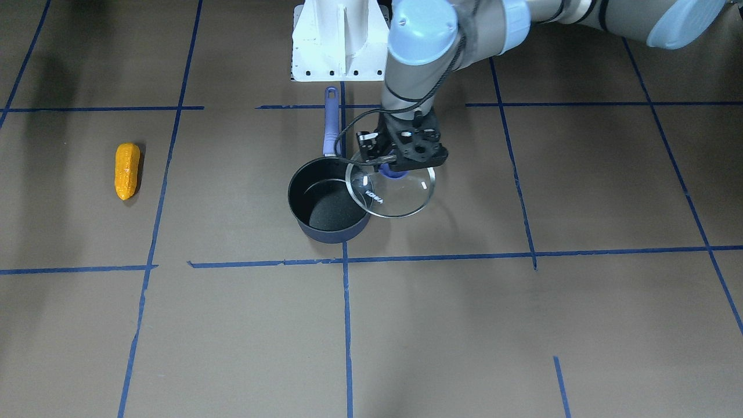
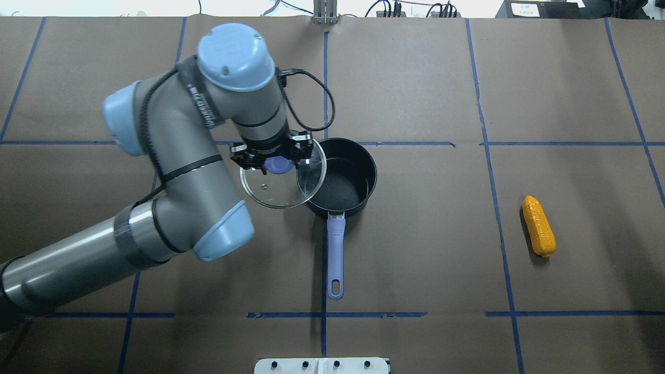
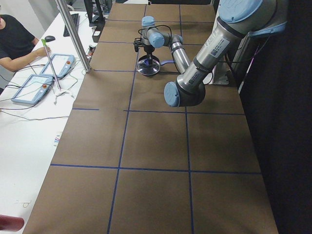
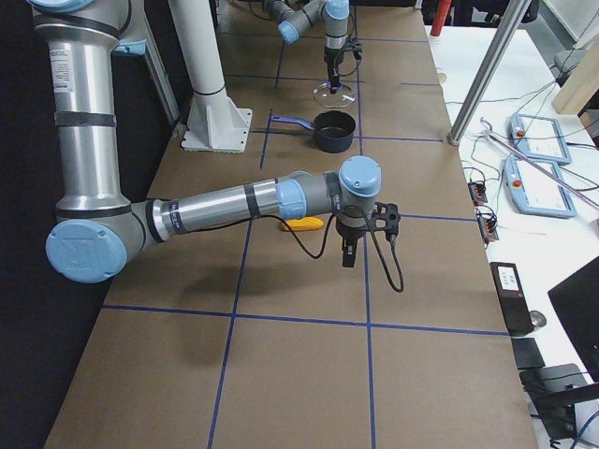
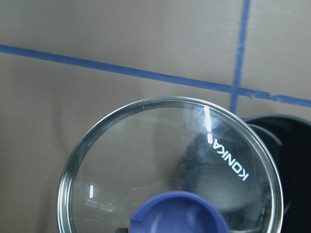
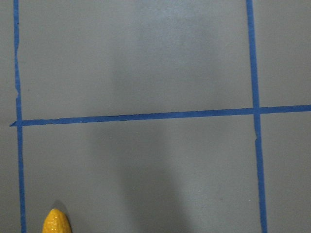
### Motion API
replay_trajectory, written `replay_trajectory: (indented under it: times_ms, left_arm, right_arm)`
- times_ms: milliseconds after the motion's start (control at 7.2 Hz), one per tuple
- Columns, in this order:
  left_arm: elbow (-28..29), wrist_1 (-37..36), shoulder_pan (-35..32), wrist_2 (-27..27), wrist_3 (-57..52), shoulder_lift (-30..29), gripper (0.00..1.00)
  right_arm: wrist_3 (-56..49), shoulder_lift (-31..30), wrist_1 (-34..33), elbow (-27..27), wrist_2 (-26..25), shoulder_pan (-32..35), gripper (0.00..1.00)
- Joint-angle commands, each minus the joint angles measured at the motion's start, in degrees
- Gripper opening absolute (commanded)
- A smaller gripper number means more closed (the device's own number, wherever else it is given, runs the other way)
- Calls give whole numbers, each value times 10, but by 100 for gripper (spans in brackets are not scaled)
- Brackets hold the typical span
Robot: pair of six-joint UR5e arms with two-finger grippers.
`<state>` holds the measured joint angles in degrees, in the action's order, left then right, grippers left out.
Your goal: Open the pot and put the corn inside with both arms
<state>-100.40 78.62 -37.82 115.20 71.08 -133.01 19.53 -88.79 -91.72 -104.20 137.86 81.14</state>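
Note:
The dark navy pot point(image 1: 325, 203) stands uncovered at the table's middle, its black interior empty, and it also shows in the overhead view point(image 2: 343, 189). Its periwinkle handle point(image 2: 336, 249) points toward the robot base. My left gripper point(image 2: 278, 163) is shut on the blue knob point(image 5: 180, 213) of the glass KONKA lid point(image 1: 403, 197). It holds the lid level and raised, beside the pot, overlapping the pot's rim on my left side. The orange-yellow corn point(image 2: 539, 232) lies on the table far to my right. My right gripper point(image 4: 351, 251) hovers close by the corn point(image 4: 304, 224); I cannot tell whether it is open or shut.
The white base pedestal point(image 1: 339, 40) stands behind the pot handle. Blue tape lines grid the brown table. The right wrist view shows only the corn's tip point(image 6: 56, 222) at its lower left. An operator point(image 3: 14, 41) sits at a side desk.

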Motion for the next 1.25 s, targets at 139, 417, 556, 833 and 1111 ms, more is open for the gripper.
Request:
replay_trajectory:
  times_ms: [139,417,556,833,1111]
  left_arm:
    - [-67,-36,-37,1,-55,53,12]
    - [-81,-34,-50,21,-63,76,13]
    - [-90,-36,-54,21,-95,81,13]
    - [-89,-33,-59,21,-111,101,13]
    - [-89,-26,-65,22,-136,120,14]
  right_arm:
    - [227,-24,154,-24,-54,-130,100]
    - [352,-62,283,-24,-91,-217,100]
    - [394,-61,301,-25,-121,-263,100]
    - [411,-62,305,-27,-161,-323,100]
    - [411,-62,305,-26,-169,-365,100]
